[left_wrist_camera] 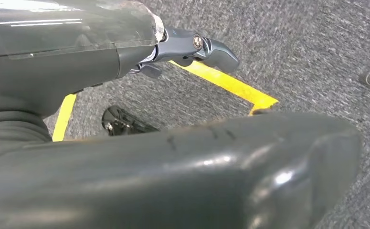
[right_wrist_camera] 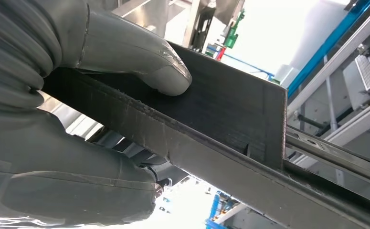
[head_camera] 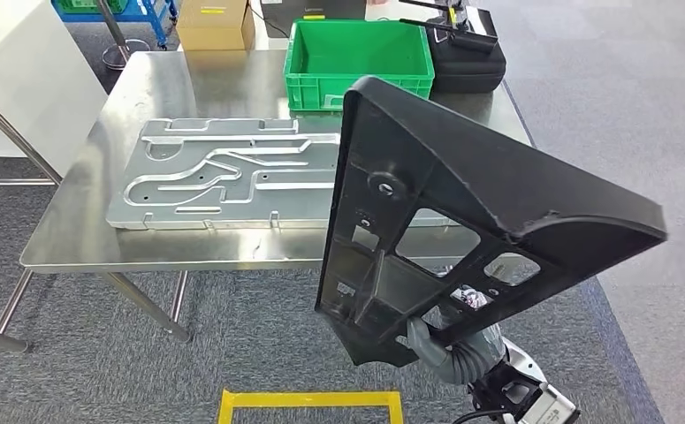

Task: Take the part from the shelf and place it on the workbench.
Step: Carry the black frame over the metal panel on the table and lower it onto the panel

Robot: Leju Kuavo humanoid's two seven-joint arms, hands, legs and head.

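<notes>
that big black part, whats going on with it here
The robot's right hand grips the large black part by its lower edge and holds it up in the air in front of the steel workbench. It is not set down yet. A silver plate and a green bin sit on the bench.

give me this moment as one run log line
phase: carrying part to workbench | right hand: grips black part by its lower edge, held above floor | left hand: holds nothing | workbench: metal plate, green bin
</notes>
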